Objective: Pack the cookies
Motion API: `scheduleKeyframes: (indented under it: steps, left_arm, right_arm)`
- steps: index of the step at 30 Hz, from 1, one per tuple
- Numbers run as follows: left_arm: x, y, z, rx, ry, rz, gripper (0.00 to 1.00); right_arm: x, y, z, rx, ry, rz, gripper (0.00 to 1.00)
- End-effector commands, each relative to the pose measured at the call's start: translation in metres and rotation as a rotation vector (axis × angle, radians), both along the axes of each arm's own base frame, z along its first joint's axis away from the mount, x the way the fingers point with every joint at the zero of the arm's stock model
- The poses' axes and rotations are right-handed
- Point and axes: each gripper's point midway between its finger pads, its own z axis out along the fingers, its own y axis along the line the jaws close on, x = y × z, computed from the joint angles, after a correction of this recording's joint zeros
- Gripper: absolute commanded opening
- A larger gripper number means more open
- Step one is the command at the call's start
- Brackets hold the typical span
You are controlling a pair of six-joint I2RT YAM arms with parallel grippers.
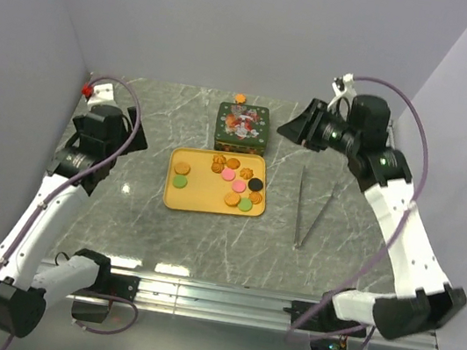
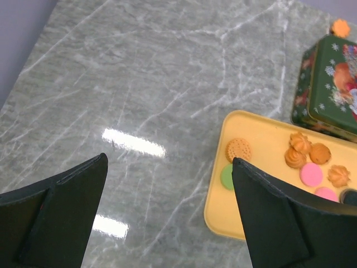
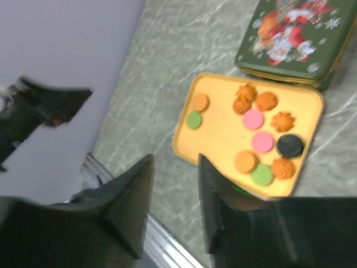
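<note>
Above the table (image 1: 125, 211), both jaws gape, empty.

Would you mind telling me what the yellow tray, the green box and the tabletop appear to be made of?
The yellow tray looks like matte plastic: uniform colour, rounded raised rim. The green box is probably printed tin: glossy lid bearing a festive picture. The tabletop looks like polished grey marble with white veins, mirroring the lights; it may be laminate.
</note>
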Motion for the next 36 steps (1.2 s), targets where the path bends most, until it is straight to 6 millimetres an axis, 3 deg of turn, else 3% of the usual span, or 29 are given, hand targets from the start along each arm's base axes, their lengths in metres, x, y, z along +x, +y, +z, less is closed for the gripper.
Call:
scheduleKeyframes:
  steps: [1, 2, 3, 4, 5, 6, 9, 12, 13, 15, 16, 20, 24, 27, 28, 29, 34, 36]
  left_arm:
    - [0.013, 0.012, -0.004, 0.001, -0.111, 0.088, 1.0]
    - [0.013, 0.02, -0.005, 0.019, -0.134, 0.131, 1.0]
    - [0.013, 0.024, -0.007, 0.025, -0.153, 0.152, 0.99]
    - [0.009, 0.027, -0.019, 0.047, -0.151, 0.154, 1.0]
    - [0.016, 0.027, -0.008, 0.042, -0.229, 0.151, 0.99]
    - [0.014, 0.027, -0.026, 0.085, -0.209, 0.118, 1.0]
    - [0.017, 0.027, -0.016, 0.122, -0.326, 0.088, 0.99]
    - [0.018, 0.031, -0.04, 0.154, -0.321, 0.068, 1.0]
    - [0.022, 0.031, -0.049, 0.138, -0.305, 0.053, 1.0]
    - [0.026, 0.031, -0.06, 0.12, -0.295, 0.039, 0.99]
    - [0.029, 0.03, -0.069, 0.112, -0.289, 0.02, 0.99]
    - [0.039, 0.04, -0.079, 0.091, -0.321, 0.027, 0.99]
    - [0.048, 0.045, -0.087, 0.085, -0.361, 0.004, 0.99]
    - [0.054, 0.045, -0.092, 0.085, -0.379, -0.002, 0.99]
    - [0.055, 0.053, -0.098, 0.088, -0.375, 0.016, 0.99]
    - [0.058, 0.055, -0.093, 0.087, -0.408, 0.02, 0.99]
    - [0.062, 0.063, -0.123, 0.058, -0.372, 0.074, 0.99]
    - [0.069, 0.062, -0.124, 0.057, -0.372, 0.069, 0.99]
  right_arm:
    - [-0.026, -0.009, -0.023, -0.162, -0.092, 0.003, 0.55]
    - [-0.031, -0.011, -0.027, -0.173, -0.102, -0.002, 0.64]
    - [-0.037, -0.018, -0.023, -0.176, -0.13, -0.023, 0.67]
    - [-0.042, -0.019, -0.034, -0.186, -0.12, -0.018, 0.68]
    - [-0.045, -0.021, -0.036, -0.189, -0.123, -0.022, 0.71]
    - [-0.05, -0.026, -0.039, -0.203, -0.134, -0.03, 0.73]
    - [-0.058, -0.034, -0.044, -0.237, -0.158, -0.052, 0.75]
    - [-0.067, -0.038, -0.058, -0.234, -0.151, -0.061, 0.76]
    - [-0.068, -0.038, -0.067, -0.232, -0.153, -0.057, 0.86]
    - [-0.074, -0.042, -0.063, -0.215, -0.211, -0.082, 0.91]
    - [-0.074, -0.045, -0.07, -0.217, -0.229, -0.099, 0.93]
    - [-0.079, -0.065, -0.054, -0.225, -0.405, -0.183, 0.94]
    - [-0.082, -0.072, -0.057, -0.267, -0.506, -0.181, 0.95]
    - [-0.085, -0.074, -0.06, -0.289, -0.503, -0.178, 0.96]
    - [-0.086, -0.074, -0.064, -0.295, -0.488, -0.169, 0.96]
    - [-0.087, -0.075, -0.067, -0.298, -0.475, -0.167, 0.96]
    - [-0.089, -0.072, -0.078, -0.3, -0.423, -0.148, 0.97]
    - [-0.085, -0.076, -0.081, -0.3, -0.404, -0.186, 0.98]
